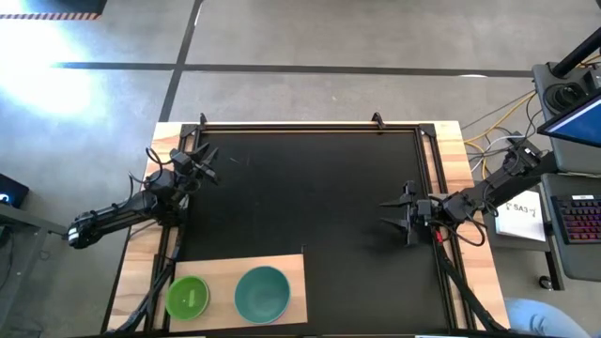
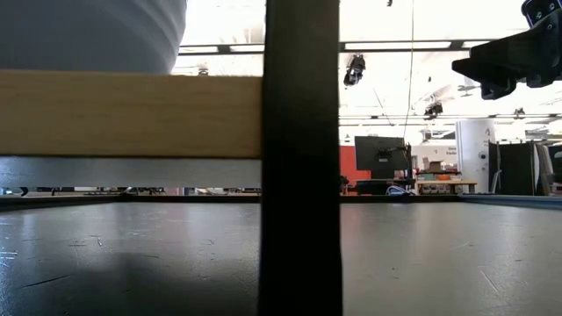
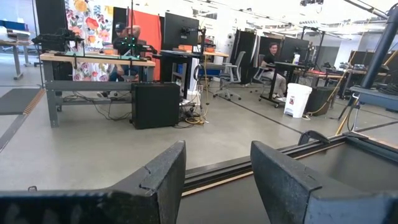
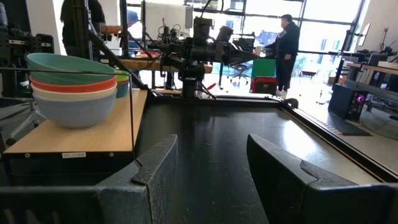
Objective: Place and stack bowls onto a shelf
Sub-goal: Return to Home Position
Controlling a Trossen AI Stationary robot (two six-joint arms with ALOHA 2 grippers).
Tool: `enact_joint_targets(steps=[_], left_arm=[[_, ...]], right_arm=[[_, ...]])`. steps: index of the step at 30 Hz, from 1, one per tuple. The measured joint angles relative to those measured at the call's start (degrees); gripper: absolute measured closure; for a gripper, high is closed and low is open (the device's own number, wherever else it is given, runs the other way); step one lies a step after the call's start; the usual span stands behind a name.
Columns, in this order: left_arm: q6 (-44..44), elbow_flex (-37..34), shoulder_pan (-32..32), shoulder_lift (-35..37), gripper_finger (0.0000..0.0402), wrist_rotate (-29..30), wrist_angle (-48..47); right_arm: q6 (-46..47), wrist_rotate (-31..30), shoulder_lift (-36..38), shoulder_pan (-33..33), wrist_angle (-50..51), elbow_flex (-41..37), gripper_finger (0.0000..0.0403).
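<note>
Progress: looks done; every bowl in view sits stacked on the shelf (image 1: pixel 293 270), lower left of the high view.
Stacks: green-topped stack (image 1: pixel 188 297) just beside teal-topped stack (image 1: pixel 261 294).
Left gripper (image 1: pixel 208 167): mid left, fingers apart, empty.
Right gripper (image 1: pixel 387 214): mid right, fingers apart, empty.
Remaining: by my read, only parking the arms.
Surface: black mat (image 1: pixel 310 188), scuffed.
Room: open workshop with desks, monitors and people far back.

Dark slim jointed left arm (image 1: pixel 117 216) had black cables (image 1: pixel 161 176) looped near wrist. Dark right arm (image 1: pixel 488 188) matched, with small red detail by wrist. Left gripper (image 3: pixel 217 158) and right gripper (image 4: pixel 211 155) each showed two matte black angular fingers (image 4: pixel 283 165) with chamfered edges.
</note>
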State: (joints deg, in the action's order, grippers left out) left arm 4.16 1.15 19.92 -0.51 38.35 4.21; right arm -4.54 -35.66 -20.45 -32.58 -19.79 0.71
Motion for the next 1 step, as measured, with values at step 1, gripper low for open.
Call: enact_joint_targets(steps=[1], left_arm=[[0.00,0.00,0.00,0.00,0.0237,0.01,0.00]], right_arm=[[0.00,0.00,0.00,-0.02,0.00,-0.02,0.0220]])
